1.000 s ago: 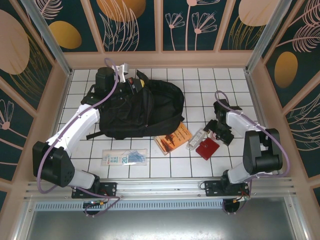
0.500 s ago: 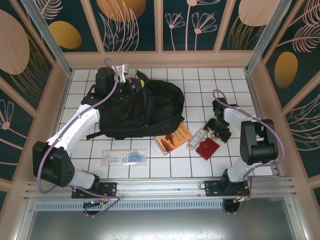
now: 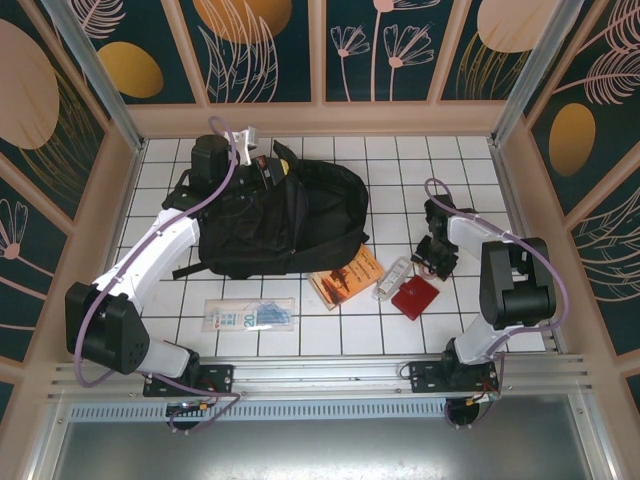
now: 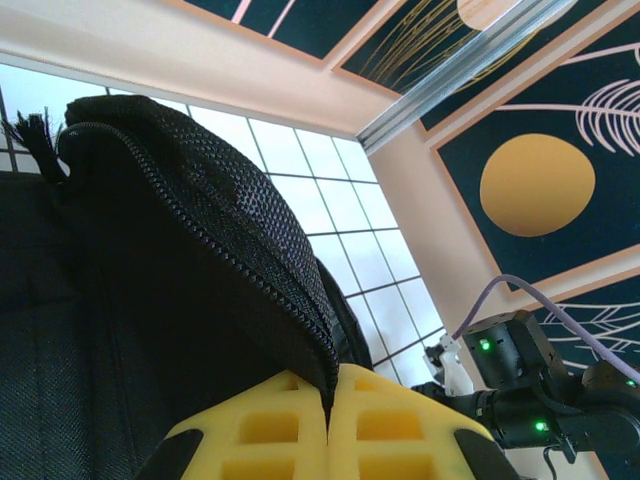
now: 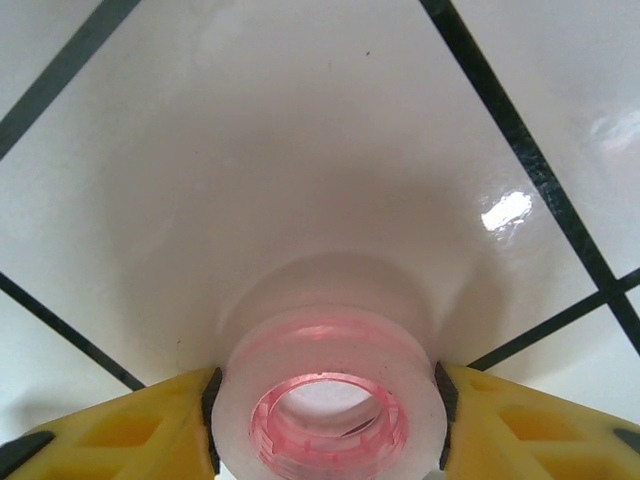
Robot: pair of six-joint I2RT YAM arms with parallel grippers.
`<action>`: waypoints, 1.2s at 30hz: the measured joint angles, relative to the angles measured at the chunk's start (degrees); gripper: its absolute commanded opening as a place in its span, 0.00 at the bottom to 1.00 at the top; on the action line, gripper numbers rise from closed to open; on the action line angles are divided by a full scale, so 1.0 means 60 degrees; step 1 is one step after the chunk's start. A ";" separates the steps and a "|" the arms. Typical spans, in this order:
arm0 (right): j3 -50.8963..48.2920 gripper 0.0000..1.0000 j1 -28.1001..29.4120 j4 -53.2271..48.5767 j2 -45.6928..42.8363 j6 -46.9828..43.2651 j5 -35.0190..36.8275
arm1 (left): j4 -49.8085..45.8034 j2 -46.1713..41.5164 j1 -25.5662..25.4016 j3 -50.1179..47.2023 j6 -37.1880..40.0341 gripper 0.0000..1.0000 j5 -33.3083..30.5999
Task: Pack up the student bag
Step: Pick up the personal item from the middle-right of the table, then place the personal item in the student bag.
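Observation:
The student bag (image 3: pixel 285 220), a big black backpack, lies on the white tiles left of centre. My left gripper (image 3: pixel 262 160) is at the bag's far top and is shut on its zippered edge. The left wrist view shows the yellow fingers (image 4: pixel 260 430) pinching the black mesh flap (image 4: pixel 200 250). My right gripper (image 3: pixel 432 256) points down at the tiles on the right. In the right wrist view a white tape roll (image 5: pixel 300 345) with a pink core sits between its pads. Both yellow fingers (image 5: pixel 500 425) press against the roll's sides.
An orange book (image 3: pixel 345 275), a clear flat packet (image 3: pixel 392 277) and a red wallet (image 3: pixel 415 297) lie between the bag and my right gripper. A transparent pouch with blue contents (image 3: pixel 250 315) lies near the front. Patterned walls (image 3: pixel 320 50) enclose the table.
My right gripper's jaws have closed in on the tape roll, and its wrist has shifted slightly left. The left arm and the bag have not moved.

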 measured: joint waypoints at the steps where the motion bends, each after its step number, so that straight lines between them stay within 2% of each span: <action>1: 0.0015 0.51 0.0000 -0.0040 -0.0058 0.0000 0.0018 | -0.0004 0.0000 0.0000 0.0000 0.0000 0.00 0.0007; 5: 0.0590 0.51 0.0004 -0.0641 -0.0572 -0.0007 0.0106 | -0.0007 0.0000 0.0000 0.0004 0.0000 0.00 0.0047; 9: 0.2160 0.51 0.0295 -0.1086 -0.1366 -0.0007 0.0095 | -0.0109 0.0000 0.0000 0.0106 0.0000 0.00 0.0219; 15: 0.4911 0.50 0.1956 -0.1133 -0.1512 0.0066 -0.0317 | -0.0459 0.0004 0.0000 0.0539 0.0036 0.00 0.0495; 20: 0.6393 0.50 0.3187 -0.0965 -0.0667 0.0255 -0.0922 | -0.0867 0.0004 0.0000 0.0998 0.0066 0.00 0.0674; 25: 0.7439 0.49 0.4073 -0.0823 0.0809 0.0441 -0.1494 | -0.1089 0.0087 0.0004 0.1344 0.0058 0.00 0.0871; 36: 0.8910 0.53 0.4714 -0.0503 0.3162 0.1217 -0.2594 | -0.0856 0.0419 0.0011 0.1563 -0.0557 0.00 0.1566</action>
